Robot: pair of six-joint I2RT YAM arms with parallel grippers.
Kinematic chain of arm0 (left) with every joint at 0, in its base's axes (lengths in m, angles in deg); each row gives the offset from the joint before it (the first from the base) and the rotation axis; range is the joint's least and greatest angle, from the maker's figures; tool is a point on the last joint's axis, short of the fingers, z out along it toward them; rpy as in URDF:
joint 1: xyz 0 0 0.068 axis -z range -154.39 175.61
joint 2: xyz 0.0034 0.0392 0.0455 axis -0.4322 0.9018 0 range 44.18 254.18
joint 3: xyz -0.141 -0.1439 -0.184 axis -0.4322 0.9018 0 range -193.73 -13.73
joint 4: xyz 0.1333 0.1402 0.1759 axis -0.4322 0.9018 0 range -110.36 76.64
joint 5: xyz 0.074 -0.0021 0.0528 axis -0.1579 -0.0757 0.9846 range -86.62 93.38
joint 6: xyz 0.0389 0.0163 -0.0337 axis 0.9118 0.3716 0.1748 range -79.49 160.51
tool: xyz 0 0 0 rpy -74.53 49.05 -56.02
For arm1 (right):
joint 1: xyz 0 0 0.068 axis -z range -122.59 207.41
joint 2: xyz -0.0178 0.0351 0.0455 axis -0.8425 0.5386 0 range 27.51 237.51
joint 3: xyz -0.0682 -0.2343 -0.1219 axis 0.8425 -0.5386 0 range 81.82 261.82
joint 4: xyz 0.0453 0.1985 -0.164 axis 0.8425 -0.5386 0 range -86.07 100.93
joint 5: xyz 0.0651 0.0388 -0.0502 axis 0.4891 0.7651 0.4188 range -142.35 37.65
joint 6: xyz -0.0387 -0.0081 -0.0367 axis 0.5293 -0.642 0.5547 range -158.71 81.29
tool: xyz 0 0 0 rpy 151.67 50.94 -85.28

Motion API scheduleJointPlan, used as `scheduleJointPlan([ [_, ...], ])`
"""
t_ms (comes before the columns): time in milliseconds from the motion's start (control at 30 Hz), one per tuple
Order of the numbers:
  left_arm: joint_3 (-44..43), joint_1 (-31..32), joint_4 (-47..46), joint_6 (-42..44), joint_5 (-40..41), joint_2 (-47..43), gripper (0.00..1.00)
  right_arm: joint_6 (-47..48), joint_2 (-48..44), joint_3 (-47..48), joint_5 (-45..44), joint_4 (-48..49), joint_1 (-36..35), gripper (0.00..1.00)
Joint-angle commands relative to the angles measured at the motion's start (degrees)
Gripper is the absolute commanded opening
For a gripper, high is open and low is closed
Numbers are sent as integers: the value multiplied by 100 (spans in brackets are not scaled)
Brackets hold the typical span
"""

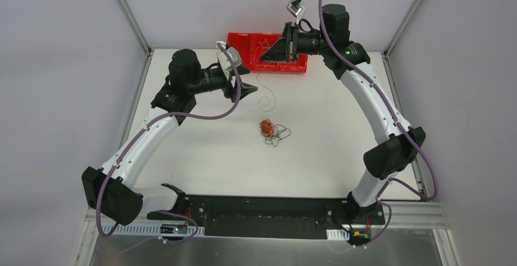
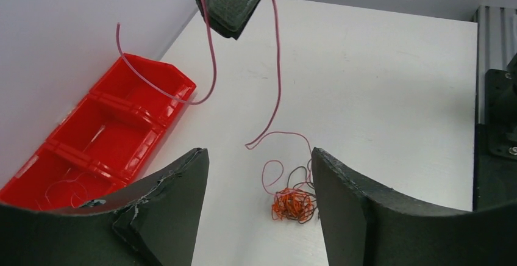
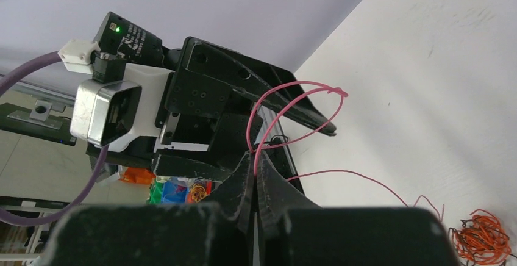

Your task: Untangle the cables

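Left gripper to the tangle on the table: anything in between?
Nothing solid. Only the pink wire hanging from the shut right gripper lies between the open left gripper and the tangle; its lower end curls into a loop short of the tangle.

The white table [image 1: 341,150] fills the middle, with the two arms rising from a black base plate [image 1: 262,214] at the near edge. A red bin [image 1: 239,39] sits at the far edge. The right gripper [image 1: 263,57] hangs over the bin, pointing left; whether its jaws are closed cannot be told here. The left gripper [image 1: 247,81] is just left of the bin's near corner, its fingers spread apart. A thin reddish wire [image 1: 266,99] curls into a loop between the bin and a small orange and black tangle of cables [image 1: 268,129], which lies on the table near its centre, well apart from both grippers.
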Motion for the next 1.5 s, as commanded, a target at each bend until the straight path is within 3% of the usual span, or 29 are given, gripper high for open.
scheduleJointPlan([
  [0, 56, 71, -557, 418, 256, -12, 64, -247, -397, -50, 192, 390, -112, 0],
  [100, 64, 196, -572, 553, 140, 36, 60, -319, -407, -80, 201, 462, -128, 0],
  [167, 99, 289, -623, 587, 102, 1, 50, -338, -394, -98, 197, 469, -129, 0],
  [300, 125, 467, -664, 530, -35, -183, 7, -273, -334, -192, 179, 422, -77, 0],
  [333, 153, 531, -675, 525, 21, -248, 0, -266, -312, -243, 176, 426, -46, 0],
  [700, -114, 649, -1347, -175, 1045, -71, 0, -112, -43, -1260, 152, 309, -29, 5],
  [833, -346, 502, -1160, -156, 1364, 313, 0, -78, -90, -1522, 220, 134, 24, 18],
  [933, -631, 178, -1011, -520, 1387, 708, 0, -146, -92, -1513, 198, 71, 367, 43],
  [1000, -864, -97, -929, -945, 1205, 972, 0, -297, -39, -1511, 136, 75, 733, 64],
  [1100, -1078, -381, -842, -1207, 1021, 1296, 0, -502, 159, -1475, 238, 76, 1358, 78],
  [1200, -1345, -574, -728, -1177, 996, 1670, 0, -516, 273, -1490, 304, 62, 1800, 87],
  [1467, -2792, -1071, -691, -784, 1392, 3268, 0, -363, 67, -1979, 450, 122, 2519, 88],
])
